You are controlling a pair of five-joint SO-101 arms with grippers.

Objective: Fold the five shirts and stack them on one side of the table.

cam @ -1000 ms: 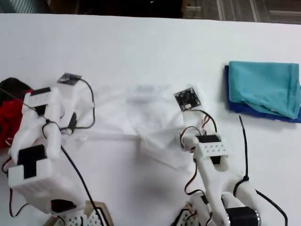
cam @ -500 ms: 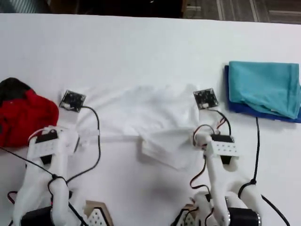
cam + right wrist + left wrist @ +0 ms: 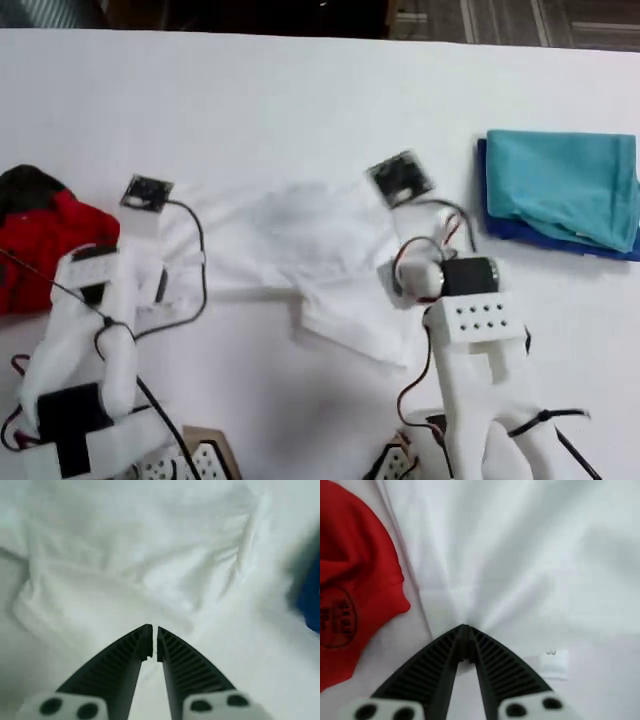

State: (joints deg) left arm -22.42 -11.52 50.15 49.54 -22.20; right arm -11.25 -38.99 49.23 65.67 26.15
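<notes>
Now left hand clamps one white shirt and right hand is empty.

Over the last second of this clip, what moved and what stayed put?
The arms first stretched the white shirt wide and flat; then both moved off toward the far side, the right arm swinging in toward the middle. The left pincer is shut on the shirt; the right pincer is nearly shut and empty. The red shirt and the folded teal-and-blue stack lie as before.
</notes>
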